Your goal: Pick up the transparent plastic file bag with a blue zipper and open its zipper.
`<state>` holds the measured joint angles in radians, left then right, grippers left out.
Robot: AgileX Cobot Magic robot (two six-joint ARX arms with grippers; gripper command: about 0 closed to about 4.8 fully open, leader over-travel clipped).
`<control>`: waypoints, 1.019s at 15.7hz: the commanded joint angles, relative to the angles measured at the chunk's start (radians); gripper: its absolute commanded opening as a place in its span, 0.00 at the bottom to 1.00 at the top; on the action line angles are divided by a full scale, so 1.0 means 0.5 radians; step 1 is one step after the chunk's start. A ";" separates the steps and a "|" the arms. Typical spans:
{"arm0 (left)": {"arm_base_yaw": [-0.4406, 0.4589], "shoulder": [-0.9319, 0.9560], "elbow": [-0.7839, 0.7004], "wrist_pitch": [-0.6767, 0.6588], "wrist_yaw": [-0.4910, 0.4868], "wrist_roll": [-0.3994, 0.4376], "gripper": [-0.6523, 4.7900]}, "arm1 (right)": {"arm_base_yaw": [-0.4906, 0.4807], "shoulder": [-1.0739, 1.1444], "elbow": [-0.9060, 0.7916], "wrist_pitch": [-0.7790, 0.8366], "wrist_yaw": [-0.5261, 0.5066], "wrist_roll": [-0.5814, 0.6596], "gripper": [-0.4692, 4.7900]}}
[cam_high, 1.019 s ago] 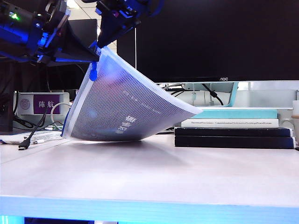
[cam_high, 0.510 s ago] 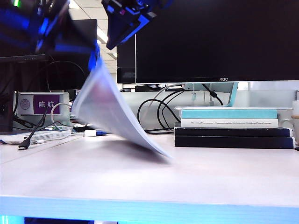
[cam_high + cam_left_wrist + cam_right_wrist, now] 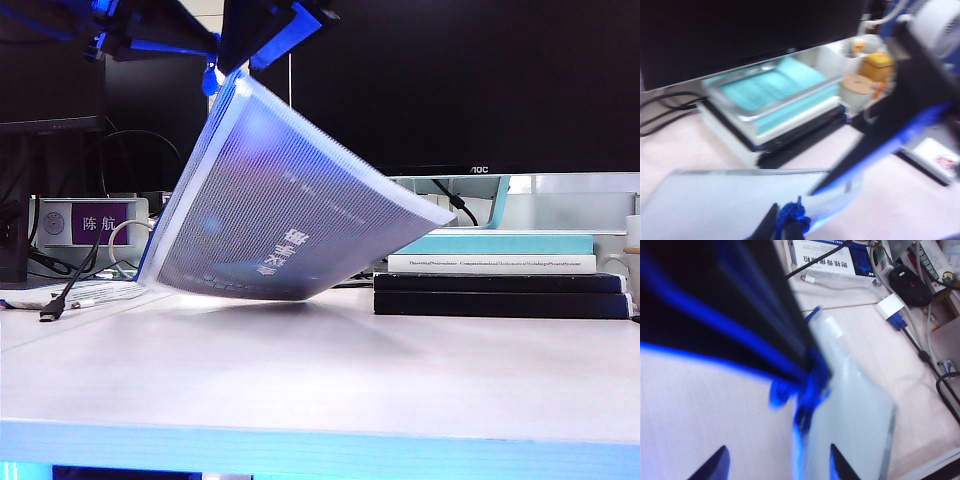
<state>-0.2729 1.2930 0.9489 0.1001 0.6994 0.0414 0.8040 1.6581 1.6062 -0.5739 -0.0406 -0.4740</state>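
The file bag (image 3: 290,220) hangs tilted above the table, its lower edge close to the tabletop and its far corner out toward the books. My left gripper (image 3: 210,72) holds it up by the top corner, shut on the zipper's blue cord pull (image 3: 790,212). In the left wrist view the black fingertips (image 3: 771,225) pinch that cord, with the bag (image 3: 725,200) beside them. My right gripper (image 3: 245,58) hovers just above the same corner, open. In the right wrist view its gripper (image 3: 779,465) straddles the blue zipper (image 3: 807,390) edge of the bag (image 3: 855,420) without touching it.
A stack of books (image 3: 500,275) lies at the right under a dark monitor (image 3: 450,80). A labelled grey box (image 3: 95,222) and black cables (image 3: 60,290) sit at the back left. Jars (image 3: 875,65) stand beyond the books.
My right gripper let go of the bag's top edge and opened. The bag swung loose, then settled hanging from the left gripper, which has risen.
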 commanded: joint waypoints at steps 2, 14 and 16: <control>-0.001 -0.006 0.011 0.094 0.130 -0.067 0.11 | -0.019 -0.004 0.010 0.095 -0.060 0.013 0.55; 0.021 -0.002 0.014 0.090 -0.224 0.051 0.11 | -0.112 0.008 0.007 -0.011 -0.044 0.021 0.09; 0.031 0.065 0.014 -0.052 -0.814 0.163 0.11 | -0.111 -0.140 0.008 -0.085 -0.045 0.021 0.09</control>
<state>-0.2672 1.3155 0.9493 0.0700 0.4011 0.1093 0.7498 1.6180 1.6062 -0.5842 -0.0723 -0.4648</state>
